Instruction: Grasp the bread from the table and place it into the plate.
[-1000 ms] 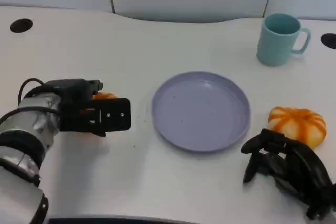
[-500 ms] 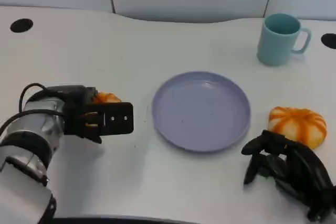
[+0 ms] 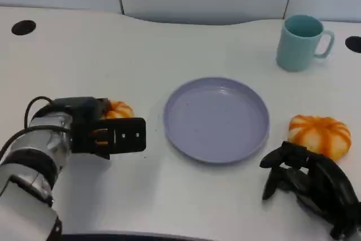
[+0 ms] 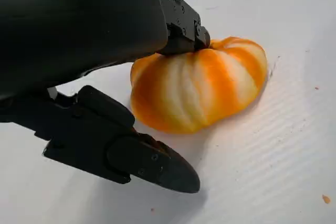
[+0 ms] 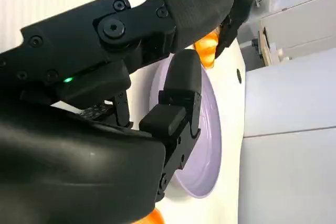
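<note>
White tabletop (image 3: 169,43) carries the whole scene, with a lavender plate (image 3: 216,119) sitting near its middle and holding nothing. At the far right corner stands a teal mug (image 3: 299,42), upright, its handle turned toward the right edge. Two orange-and-cream striped loaves, shaped like small pumpkins, lie on either side of the plate. One piece of bread (image 3: 318,134) rests on the table just right of the plate, toward the near right edge. The other bread (image 3: 118,110) sits left of the plate, toward the near left edge, where the left hand (image 3: 113,134) is starting to close around it (the left wrist view shows one black finger over the top of the loaf (image 4: 202,90) and another finger (image 4: 126,150) lying low along its side, with the loaf still resting on the table). The right hand (image 3: 307,182) lies near the front right edge, close beside the right loaf but not touching it, its fingers loosely curled and holding nothing.
</note>
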You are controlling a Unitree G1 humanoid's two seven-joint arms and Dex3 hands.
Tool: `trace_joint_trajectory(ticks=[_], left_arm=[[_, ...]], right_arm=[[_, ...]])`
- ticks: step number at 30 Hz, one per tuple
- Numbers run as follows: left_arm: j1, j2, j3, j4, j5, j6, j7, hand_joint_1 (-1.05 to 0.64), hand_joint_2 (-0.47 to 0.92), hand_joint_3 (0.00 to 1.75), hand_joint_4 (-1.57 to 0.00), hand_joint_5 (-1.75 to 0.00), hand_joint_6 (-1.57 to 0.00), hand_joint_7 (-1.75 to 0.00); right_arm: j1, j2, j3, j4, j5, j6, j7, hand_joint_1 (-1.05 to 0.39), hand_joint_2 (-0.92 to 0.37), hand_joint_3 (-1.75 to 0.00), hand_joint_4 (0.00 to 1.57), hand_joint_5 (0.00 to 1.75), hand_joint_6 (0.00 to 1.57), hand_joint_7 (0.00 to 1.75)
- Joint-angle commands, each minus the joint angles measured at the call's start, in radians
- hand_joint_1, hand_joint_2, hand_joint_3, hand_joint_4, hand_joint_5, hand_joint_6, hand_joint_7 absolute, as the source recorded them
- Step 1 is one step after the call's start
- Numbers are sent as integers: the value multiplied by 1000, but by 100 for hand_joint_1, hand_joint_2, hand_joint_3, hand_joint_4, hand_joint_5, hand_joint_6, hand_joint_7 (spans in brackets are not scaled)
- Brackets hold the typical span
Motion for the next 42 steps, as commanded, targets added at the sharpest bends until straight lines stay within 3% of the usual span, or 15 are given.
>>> trace_joint_trajectory(ticks=[1, 3, 4, 5, 7, 10, 13, 14, 15, 18, 20, 26, 29, 32, 42], left_arm=[[31, -6, -6, 14, 0, -5, 41, -50, 77, 0, -28, -69, -53, -27], [33, -9, -18, 18, 11, 7, 70, -48, 78, 1, -19, -125, -44, -75], [33, -10, -24, 20, 15, 13, 78, -46, 79, 1, -20, -143, -42, -94], [33, -11, -30, 23, 21, 21, 91, -45, 80, 1, -23, -148, -41, -101], [36, -12, -44, 25, 35, 34, 125, -43, 81, 1, -38, -135, -43, -111], [43, -13, -58, 27, 48, 44, 177, -37, 79, 0, -46, -154, -38, -139], [51, -9, -63, 28, 52, 47, 208, -37, 79, 0, -47, -158, -36, -145], [58, -4, -68, 28, 57, 47, 238, -26, 81, 1, -66, -168, -46, -163], [64, 0, -71, 27, 61, 48, 261, -22, 82, 2, -74, -171, -52, -168], [73, 9, -66, 26, 56, 34, 307, -20, 86, 5, -75, -174, -51, -174], [74, 12, -49, 24, 40, 23, 320, -18, 90, 8, -67, -175, -51, -174], [64, 24, 40, 10, -47, -42, 299, -16, 90, 23, -71, -175, -54, -175], [51, 31, 79, 1, -87, -70, 279, -17, 63, 74, -65, -175, -52, -175], [41, 39, 109, -9, -113, -103, 291, -14, 55, 92, -75, -175, -61, -175], [-12, 50, 130, -47, -121, -220, 299, -7, 61, 66, -75, -175, -58, -175]], right_arm=[[39, -7, -2, 16, 7, 40, 0, -54, -92, -12, 66, 159, 73, 102], [40, -6, -5, 21, 12, 36, 7, -54, -92, -12, 66, 158, 73, 101], [42, -7, -6, 20, 14, 44, 6, -54, -92, -12, 65, 159, 73, 101], [44, -7, -3, 13, 11, 49, -1, -54, -92, -12, 66, 159, 74, 101], [49, -7, 0, 4, 7, 50, -9, -55, -92, -10, 66, 159, 74, 101], [53, -7, 2, -2, 7, 46, -9, -55, -92, -11, 65, 159, 74, 102], [55, -7, 1, -8, 12, 50, -5, -55, -92, -11, 64, 159, 74, 102], [56, -6, -1, -8, 16, 52, 0, -55, -92, -11, 65, 160, 73, 102], [55, -6, -3, -7, 20, 53, 4, -54, -92, -11, 64, 160, 73, 102], [54, -6, -5, -2, 24, 55, 9, -53, -92, -12, 64, 160, 73, 102], [52, -7, -6, 6, 24, 53, 13, -52, -92, -12, 65, 160, 73, 102], [63, -5, 0, -12, 19, 45, 9, -54, -92, -15, 65, 160, 72, 102], [65, -7, 9, -20, 8, 37, 0, -53, -92, -15, 65, 161, 72, 102], [70, -9, 20, -35, -5, 36, -17, -53, -92, -15, 65, 160, 72, 102], [62, -4, 25, -26, 10, 33, -11, -53, -92, -15, 64, 160, 72, 103]])
